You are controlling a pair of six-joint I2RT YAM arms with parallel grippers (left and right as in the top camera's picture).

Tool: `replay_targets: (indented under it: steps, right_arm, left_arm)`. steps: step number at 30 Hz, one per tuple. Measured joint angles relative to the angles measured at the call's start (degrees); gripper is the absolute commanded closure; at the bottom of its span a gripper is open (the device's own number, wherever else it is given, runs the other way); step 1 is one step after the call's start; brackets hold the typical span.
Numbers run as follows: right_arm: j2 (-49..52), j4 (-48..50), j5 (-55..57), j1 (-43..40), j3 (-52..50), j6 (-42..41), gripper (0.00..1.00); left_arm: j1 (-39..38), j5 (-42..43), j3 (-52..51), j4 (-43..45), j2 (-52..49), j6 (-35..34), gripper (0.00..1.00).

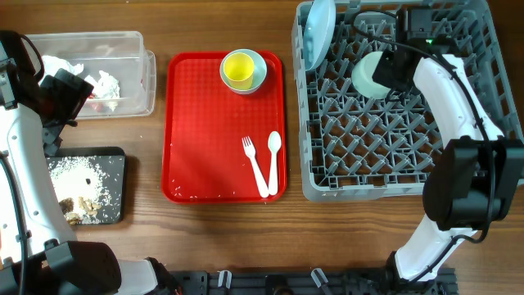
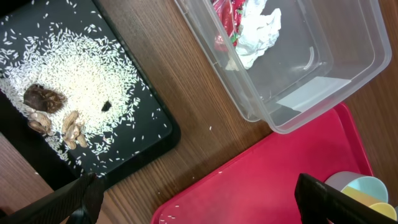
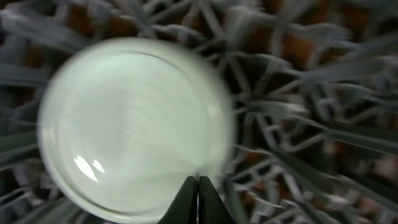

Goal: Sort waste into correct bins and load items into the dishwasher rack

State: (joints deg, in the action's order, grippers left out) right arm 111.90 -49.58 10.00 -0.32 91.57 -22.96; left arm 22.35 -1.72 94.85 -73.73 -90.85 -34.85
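The mint-green bowl [image 1: 367, 75] [image 3: 130, 124] lies in the grey dishwasher rack [image 1: 491, 139]. My right gripper [image 3: 199, 179] is shut, its tips at the bowl's near rim, and the view is blurred. A pale blue plate [image 1: 319, 31] stands on edge in the rack's back left corner. The yellow cup [image 1: 239, 70] sits inside the light blue bowl [image 1: 257, 75] on the red tray [image 1: 196, 123], with the white fork [image 1: 255, 164] and spoon [image 1: 273, 156] nearer the front. My left gripper [image 2: 199, 199] hangs wide open and empty over the wood beside the tray.
The clear tub [image 1: 131, 49] at the back left holds crumpled white napkins [image 2: 258, 28] and a red wrapper [image 2: 227, 15]. The black tray [image 1: 115, 172] in front of it carries brown food scraps [image 2: 46, 99] and scattered white grains. A few grains lie on the red tray's corner.
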Motion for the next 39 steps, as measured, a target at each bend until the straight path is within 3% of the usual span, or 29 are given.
replay_targets:
  steps: [6, 7, 9, 11, 17, 26, 39]
  right_arm:
    - [-3.19, -3.63, -3.04, 1.36, 1.38, 1.49, 0.92]
    - [-4.63, -3.56, -5.14, 2.12, 1.38, 2.45, 0.87]
    - [-7.98, -3.08, -10.08, 4.15, 1.38, 5.27, 0.54]
    - [-11.72, -2.97, -15.91, 7.30, 1.73, 7.37, 0.46]
    - [-14.01, -4.52, -25.05, 20.61, 1.90, 7.87, 0.56]
    - [-4.35, -8.48, -20.65, 38.91, -2.36, -1.25, 0.60]
    - [5.88, -12.63, -13.77, 41.31, -2.62, -6.84, 0.55]
  left_arm:
    - [0.00, 0.00, 0.00, 0.00, 0.00, 0.02, 0.00]
    - [0.00, 0.00, 0.00, -0.02, 0.00, 0.00, 0.00]
    - [0.00, 0.00, 0.00, 0.00, 0.00, 0.00, 0.00]
    - [0.00, 0.02, 0.00, -0.02, 0.00, 0.02, 0.00]
    - [0.00, 0.02, 0.00, 0.00, 0.00, 0.00, 0.00]
    - [0.00, 0.02, 0.00, -0.02, 0.00, 0.00, 0.00]
    - [0.00, 0.00, 0.00, -0.02, 0.00, 0.00, 0.00]
